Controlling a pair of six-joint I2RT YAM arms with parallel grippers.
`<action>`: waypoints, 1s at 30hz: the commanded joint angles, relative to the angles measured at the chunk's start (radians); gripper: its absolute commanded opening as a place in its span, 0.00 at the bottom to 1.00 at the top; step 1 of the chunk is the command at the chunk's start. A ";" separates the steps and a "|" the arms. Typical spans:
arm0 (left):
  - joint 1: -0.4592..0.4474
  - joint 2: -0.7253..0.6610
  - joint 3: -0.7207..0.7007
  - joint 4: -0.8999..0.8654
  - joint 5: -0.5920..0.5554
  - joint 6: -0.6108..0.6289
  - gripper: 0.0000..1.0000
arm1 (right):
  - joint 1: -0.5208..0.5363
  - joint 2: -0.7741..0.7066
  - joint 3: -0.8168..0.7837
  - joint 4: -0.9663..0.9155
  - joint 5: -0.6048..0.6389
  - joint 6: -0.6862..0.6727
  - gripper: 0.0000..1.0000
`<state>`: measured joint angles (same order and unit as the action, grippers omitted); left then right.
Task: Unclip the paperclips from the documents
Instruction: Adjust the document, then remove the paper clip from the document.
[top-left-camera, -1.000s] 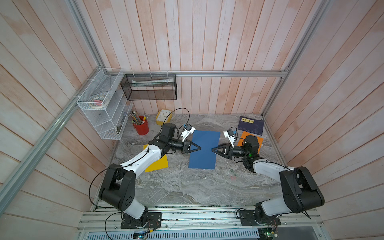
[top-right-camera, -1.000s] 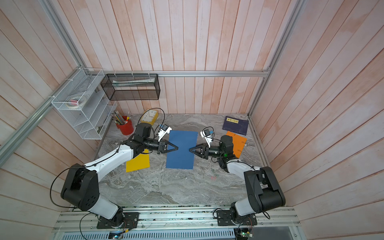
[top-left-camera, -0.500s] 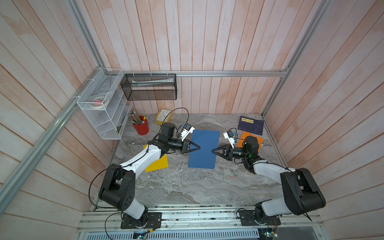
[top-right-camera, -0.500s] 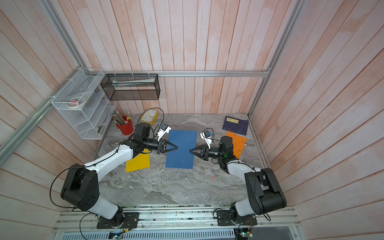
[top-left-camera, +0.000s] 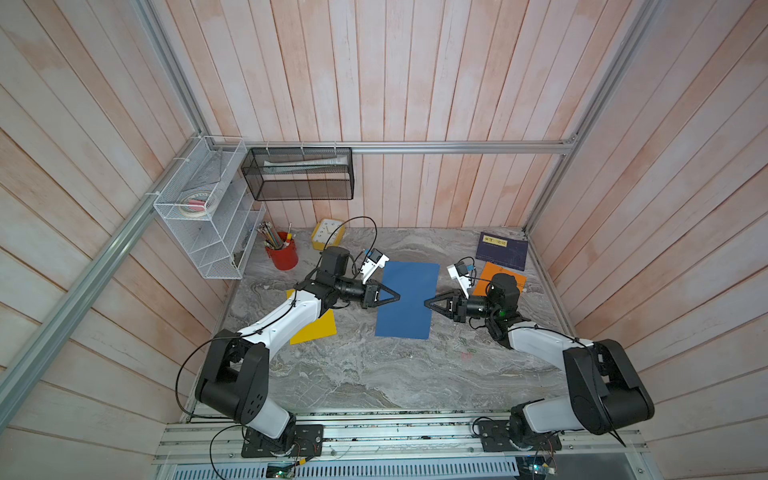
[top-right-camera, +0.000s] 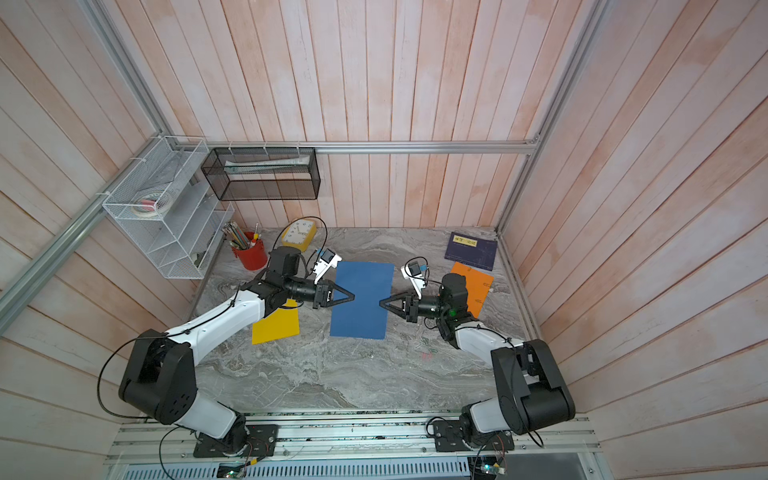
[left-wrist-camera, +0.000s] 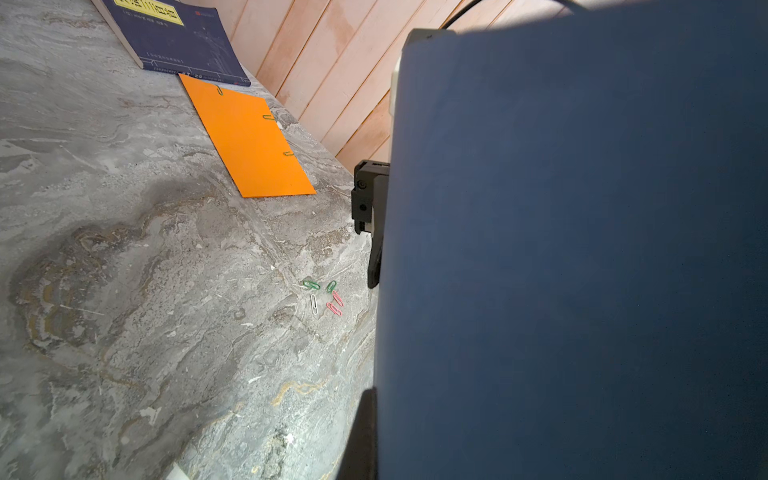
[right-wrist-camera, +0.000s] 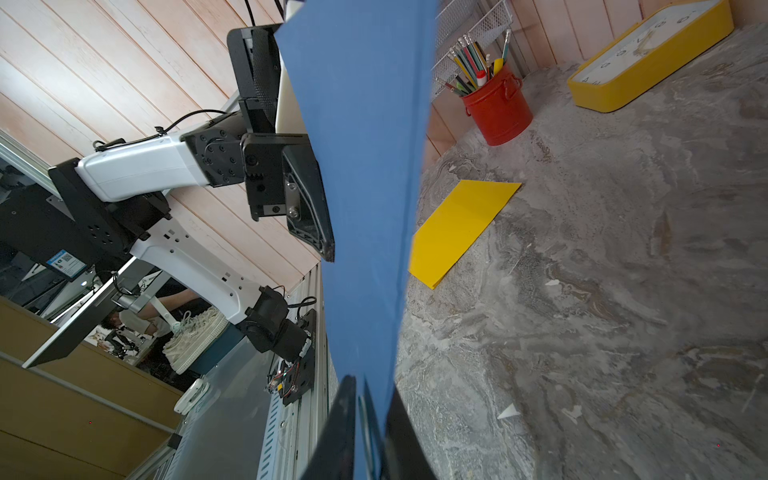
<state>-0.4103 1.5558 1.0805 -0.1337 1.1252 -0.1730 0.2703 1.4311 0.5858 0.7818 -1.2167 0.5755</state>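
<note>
The blue document (top-left-camera: 409, 299) (top-right-camera: 363, 299) hangs above the table between both arms. My left gripper (top-left-camera: 398, 296) (top-right-camera: 352, 297) is shut on its left edge; in the left wrist view one dark finger (left-wrist-camera: 363, 436) shows beside the sheet (left-wrist-camera: 582, 249). My right gripper (top-left-camera: 426, 302) (right-wrist-camera: 370, 382) is closing on the right edge. I cannot tell whether a clip lies between its fingers. The orange document (top-left-camera: 496, 278) (left-wrist-camera: 249, 137) lies flat with green paperclips (left-wrist-camera: 269, 117) on its edge. The yellow document (top-left-camera: 313, 328) (right-wrist-camera: 457, 228) lies under the left arm. Several loose paperclips (left-wrist-camera: 326, 297) lie on the table.
A navy booklet (top-left-camera: 500, 249) lies at the back right beside the orange sheet. A red pencil pot (top-left-camera: 284, 251) and a yellow clock (top-left-camera: 328, 235) stand at the back left. A white wire rack (top-left-camera: 203, 208) and a black mesh basket (top-left-camera: 299, 174) hang on the walls.
My right gripper's jaws have closed further around the blue sheet's right edge. The left arm and the sheet have stayed where they were.
</note>
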 joint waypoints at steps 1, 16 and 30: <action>0.005 -0.023 -0.014 -0.012 0.008 0.025 0.00 | -0.005 -0.017 -0.009 -0.003 -0.003 0.001 0.13; 0.013 -0.031 -0.016 -0.008 0.005 0.025 0.00 | -0.005 -0.023 -0.021 -0.022 0.003 -0.006 0.05; 0.019 -0.029 -0.003 -0.010 0.010 0.024 0.00 | -0.004 -0.019 -0.018 -0.028 0.000 -0.008 0.06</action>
<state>-0.4076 1.5555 1.0782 -0.1425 1.1255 -0.1684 0.2703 1.4227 0.5762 0.7769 -1.2137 0.5755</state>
